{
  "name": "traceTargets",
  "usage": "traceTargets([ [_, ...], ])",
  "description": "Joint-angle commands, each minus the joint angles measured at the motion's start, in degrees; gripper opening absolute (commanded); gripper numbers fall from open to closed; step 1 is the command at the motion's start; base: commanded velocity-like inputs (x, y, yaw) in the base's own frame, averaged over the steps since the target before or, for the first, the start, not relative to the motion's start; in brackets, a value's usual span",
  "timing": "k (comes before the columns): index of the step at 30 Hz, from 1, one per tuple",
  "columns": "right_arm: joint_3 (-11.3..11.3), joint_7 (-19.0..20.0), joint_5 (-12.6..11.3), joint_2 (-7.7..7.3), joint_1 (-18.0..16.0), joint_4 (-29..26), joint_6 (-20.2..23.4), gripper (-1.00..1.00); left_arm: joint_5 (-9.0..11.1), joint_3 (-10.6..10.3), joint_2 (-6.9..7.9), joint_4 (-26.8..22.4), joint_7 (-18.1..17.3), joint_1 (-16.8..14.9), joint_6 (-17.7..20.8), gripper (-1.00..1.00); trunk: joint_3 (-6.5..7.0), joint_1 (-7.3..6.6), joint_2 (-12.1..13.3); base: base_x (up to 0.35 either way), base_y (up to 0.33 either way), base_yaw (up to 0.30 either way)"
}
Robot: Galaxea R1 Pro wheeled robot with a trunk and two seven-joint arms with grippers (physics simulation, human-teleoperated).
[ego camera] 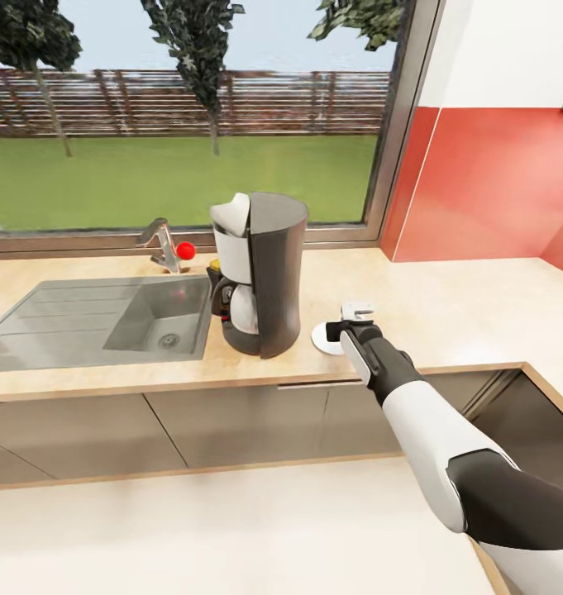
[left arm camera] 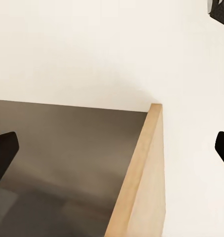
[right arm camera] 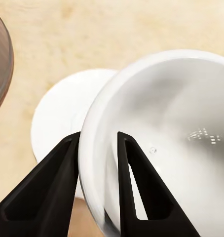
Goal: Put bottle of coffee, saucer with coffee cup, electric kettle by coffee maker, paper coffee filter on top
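A tall dark grey coffee maker [ego camera: 260, 273] with a curved back, white front parts and a small glass carafe stands upright on the long light wood-grain kitchen countertop [ego camera: 463, 310], just to the right of the inset grey sink [ego camera: 99, 318]. A metal tap [ego camera: 161, 244] with a red knob rises behind the sink, and beyond it a wide window [ego camera: 190, 116] looks onto grass, trees and a slatted fence. A red wall panel [ego camera: 488, 186] fills the corner at the right.

The robot's white and dark right arm reaches in from the lower right, and its right gripper [ego camera: 355, 318] hangs over a small flat round white saucer [ego camera: 324, 337] that lies on the counter near the coffee maker's right side. In the right wrist view the two black fingers [right arm camera: 53, 187] sit narrow, pinching the rim of a small white coffee cup [right arm camera: 176, 133]: one finger is outside the wall, the other inside the bowl. The cup is over the saucer [right arm camera: 62, 123], partly covering it; whether its base touches the plate I cannot tell.

In the left wrist view the left gripper [left arm camera: 112, 153] is spread wide, its black fingertips [left arm camera: 3, 153] at opposite edges of the picture, nothing between them. It looks down past the end of a wood-edged panel [left arm camera: 141, 173] with a grey face, beside a pale floor [left arm camera: 92, 49].
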Motion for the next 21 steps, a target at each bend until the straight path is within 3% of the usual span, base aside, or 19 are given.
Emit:
traceTargets([
  [1,0.3,-0.5,-0.6,-0.03,-0.1,0.3,0.2,-1.0,-0.6,0.5,-0.03,-0.1,0.1,0.0,0.0,1.0,-0.09,0.04,-0.1,0.067,0.062,0.0],
  [7,0.3,-0.5,-0.6,-0.03,-0.1,2.0,0.2,-1.0,-0.6,0.6,0.0,-0.1,0.1,0.0,-0.1,1.0,-0.09,0.04,-0.1,0.099,0.122,0.0],
  [21,0.3,-0.4,-0.6,-0.08,-0.1,4.7,0.0,-1.0,-0.5,0.5,0.0,-0.1,-0.3,0.0,-0.1,1.0,-0.09,0.04,-0.1,0.035,0.007,0.0],
])
